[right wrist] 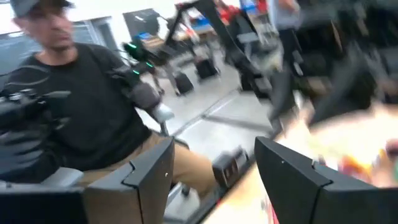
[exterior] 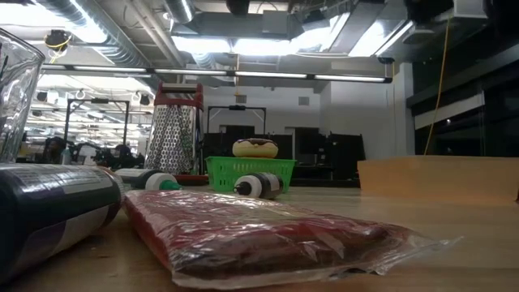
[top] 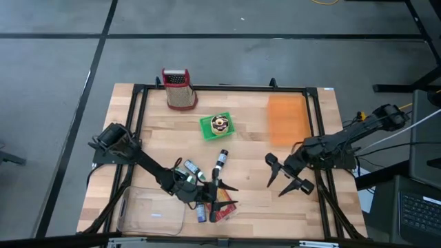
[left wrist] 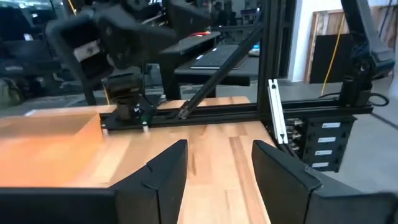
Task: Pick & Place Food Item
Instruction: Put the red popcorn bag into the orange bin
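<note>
From overhead I see a green basket (top: 216,127) near the middle of the wooden surface (top: 248,186), and one item sits in it: a round donut (top: 220,123) with dark topping. In the low view the same donut (exterior: 255,148) rises above the basket's rim (exterior: 250,173).

At the surface's near left corner lies a clear plastic container (top: 151,212); I can make out nothing inside it but what may be a small label. Just beside its right end is a cluster of loose goods: a red packet in clear wrap (top: 222,211), and small bottles (top: 194,169) lying on their sides, with one more bottle (top: 220,161) a little further in toward the basket. None of these is in a container.

A metal grater (top: 178,89) with a red handle stands at the far edge, and an orange bin stands at far right.

My left tool (top: 219,191) is over the cluster by the red packet, fingers (left wrist: 163,177) parted fairly wide with nothing between them. My right tool (top: 288,177) hangs above bare wood on the right side, well apart from the food, its fingers (right wrist: 146,177) spread wide and empty. Its wrist view catches a seated person in dark clothes beyond the surface.
</note>
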Controlling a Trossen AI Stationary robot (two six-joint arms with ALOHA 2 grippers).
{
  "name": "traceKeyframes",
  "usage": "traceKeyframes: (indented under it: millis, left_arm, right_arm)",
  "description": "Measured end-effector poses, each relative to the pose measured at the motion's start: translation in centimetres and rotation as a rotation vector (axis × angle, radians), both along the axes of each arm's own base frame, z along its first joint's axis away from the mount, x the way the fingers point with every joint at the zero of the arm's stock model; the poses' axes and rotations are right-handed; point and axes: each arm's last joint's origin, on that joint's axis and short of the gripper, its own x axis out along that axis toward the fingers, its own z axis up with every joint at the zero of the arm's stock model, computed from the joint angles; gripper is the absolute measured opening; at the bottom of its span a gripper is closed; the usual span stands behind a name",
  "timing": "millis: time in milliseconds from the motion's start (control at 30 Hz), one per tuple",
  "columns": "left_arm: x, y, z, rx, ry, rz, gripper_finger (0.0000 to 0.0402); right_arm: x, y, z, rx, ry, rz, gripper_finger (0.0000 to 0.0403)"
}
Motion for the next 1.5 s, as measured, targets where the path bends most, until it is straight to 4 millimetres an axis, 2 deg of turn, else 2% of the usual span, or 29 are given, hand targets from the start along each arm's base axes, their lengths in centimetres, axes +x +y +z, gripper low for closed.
traceKeyframes:
  millis: [367, 467, 600, 700, 767, 867, 933, 1067, 1200, 1367, 1500]
  left_arm:
    - [-0.3, 0.2, -0.9, 0.041, 0.134, -0.026, 0.0175]
    - [-0.8, 0.4, 0.3, 0.073, 0.141, -0.050, 0.0175]
    - [-2.1, 1.2, 3.7, 0.125, 0.108, -0.064, 0.0175]
    - [-3.8, 1.9, 5.7, 0.154, 0.088, -0.085, 0.0175]
    - [-5.3, 2.5, 6.1, 0.155, 0.058, -0.095, 0.0175]
    - [-8.4, 4.2, 5.4, 0.111, -0.010, -0.074, 0.0175]
    - [-10.8, 5.6, 4.2, 0.055, -0.059, -0.043, 0.0175]
    - [-15.0, 8.5, 0.7, -0.073, -0.119, -0.015, 0.0175]
    - [-17.4, 10.1, -1.2, -0.108, -0.127, 0.066, 0.0175]
    - [-18.0, 10.6, -2.0, -0.093, -0.103, 0.131, 0.0175]
    - [-17.9, 10.7, -2.4, -0.068, -0.072, 0.152, 0.0175]
  right_arm:
    - [-0.3, 0.4, 0.0, -0.010, -0.018, 0.099, 0.0226]
    - [-0.5, 0.6, 0.0, -0.065, -0.104, 0.216, 0.0226]
    - [-0.9, 0.3, 0.6, -0.082, -0.180, 0.234, 0.0226]
    - [-1.5, -0.4, 0.8, -0.099, -0.158, 0.250, 0.0226]
    - [-2.1, -1.0, 1.0, -0.128, -0.175, 0.276, 0.0226]
    - [-3.6, -2.2, 1.5, -0.158, -0.285, 0.286, 0.0226]
    - [-4.7, -3.0, 1.2, -0.161, -0.331, 0.270, 0.0226]
    - [-6.4, -4.3, -0.8, -0.113, -0.282, 0.087, 0.0226]
    - [-7.2, -5.2, -2.9, -0.065, -0.224, -0.176, 0.0226]
    - [-7.5, -6.5, -4.2, -0.033, -0.212, -0.599, 0.0226]
    - [-7.5, -6.8, -5.3, -0.084, -0.205, -0.678, 0.0226]
